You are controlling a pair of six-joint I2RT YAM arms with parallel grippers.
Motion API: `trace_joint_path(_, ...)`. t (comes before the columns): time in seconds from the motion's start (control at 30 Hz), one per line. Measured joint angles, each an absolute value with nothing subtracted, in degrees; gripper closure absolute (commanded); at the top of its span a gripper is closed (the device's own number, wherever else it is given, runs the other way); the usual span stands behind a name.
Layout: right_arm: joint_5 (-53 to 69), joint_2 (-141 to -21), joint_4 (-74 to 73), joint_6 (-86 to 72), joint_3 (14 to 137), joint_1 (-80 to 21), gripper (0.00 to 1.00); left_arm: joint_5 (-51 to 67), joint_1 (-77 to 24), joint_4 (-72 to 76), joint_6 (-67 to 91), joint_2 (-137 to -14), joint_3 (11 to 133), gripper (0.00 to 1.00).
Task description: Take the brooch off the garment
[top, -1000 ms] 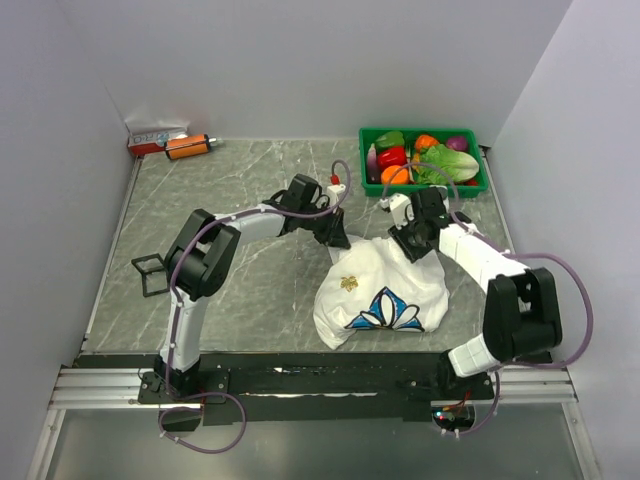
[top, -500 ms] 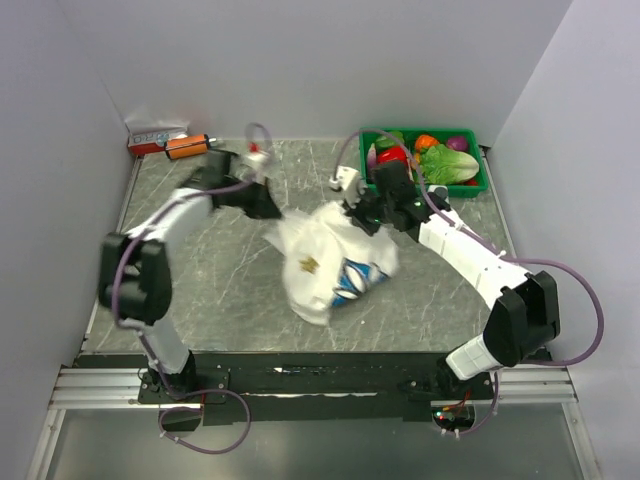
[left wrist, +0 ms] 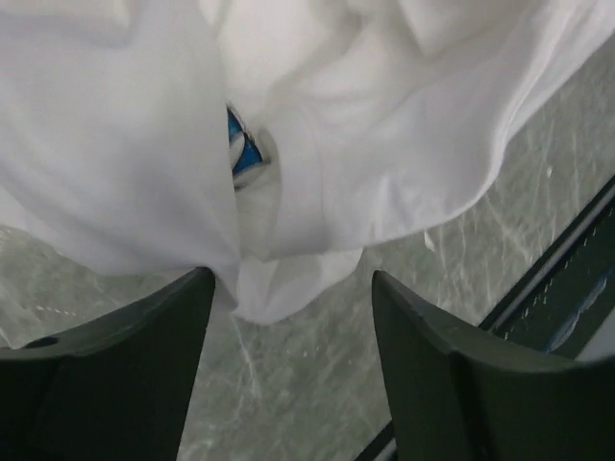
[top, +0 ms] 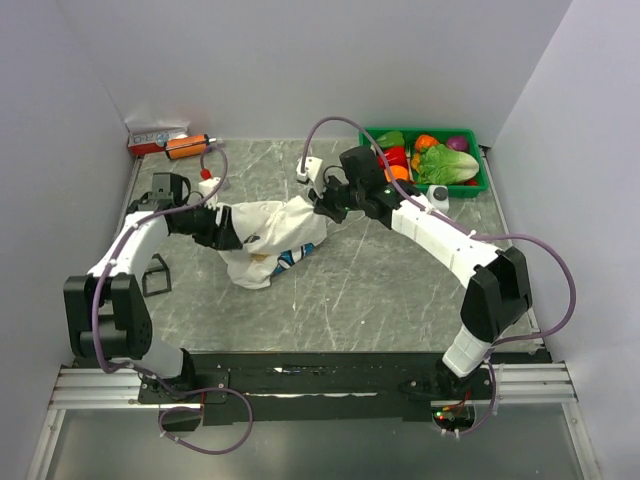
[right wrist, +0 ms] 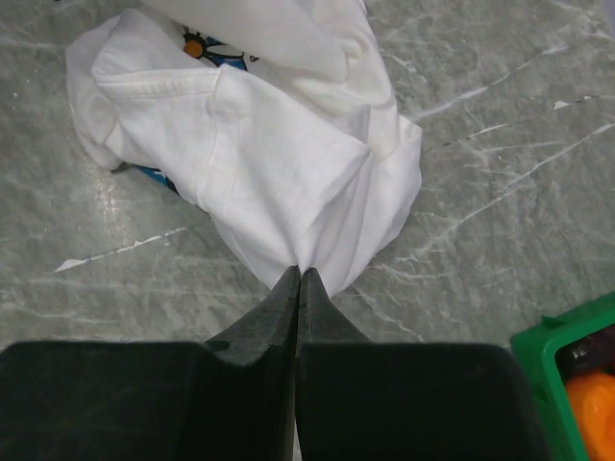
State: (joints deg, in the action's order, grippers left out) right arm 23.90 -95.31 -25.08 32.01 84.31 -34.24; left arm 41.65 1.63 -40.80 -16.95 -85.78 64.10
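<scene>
Right gripper closed, pinching a fold of the white T-shirt; left gripper open beside the cloth; brooch unseen, removal apparently not yet begun.

The top external camera sits high above the near edge of the grey marbled bench, looking down and forward across all of it from a distance. The left wrist camera peers down past the left end effector at the crumpled white T-shirt from very close. The right wrist camera looks along the right end effector at the same cloth from slightly farther; all three share shirt and bench.
</scene>
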Motion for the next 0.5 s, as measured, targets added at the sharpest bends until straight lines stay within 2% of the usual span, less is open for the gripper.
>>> trace_joint_path(0.07,24.3,-95.3,-25.0,33.0,84.3,-34.2,0.99,41.8,1.4,-36.2,-13.4,-84.0,63.4,0.22)
trace_joint_path(0.13,25.2,-95.3,-25.0,34.2,84.0,-34.1,0.91,42.6,0.8,-30.5,-9.0,-82.9,63.9,0.25)
trace_joint_path(0.27,27.6,-96.6,-25.0,34.8,83.9,-33.7,0.55,46.7,-3.6,-24.5,-2.0,-90.3,73.7,0.25)
trace_joint_path(0.37,28.8,-98.0,-25.5,32.6,83.9,-32.9,0.41,50.2,-7.7,-17.4,5.2,-100.1,80.1,0.23)
trace_joint_path(0.4,29.2,-98.1,-26.0,31.4,83.9,-32.5,0.27,50.8,-8.9,-16.1,7.1,-102.7,80.5,0.22)
trace_joint_path(0.43,29.6,-98.1,-26.4,30.0,83.9,-32.0,0.26,51.2,-10.1,-15.5,8.7,-104.8,80.6,0.21)
trace_joint_path(0.47,30.1,-97.8,-26.4,28.3,83.9,-31.2,0.14,51.4,-11.2,-15.5,9.9,-106.7,80.7,0.21)
trace_joint_path(0.5,30.8,-97.5,-26.4,26.9,83.9,-30.1,0.14,51.3,-12.4,-15.6,10.7,-108.4,80.8,0.21)
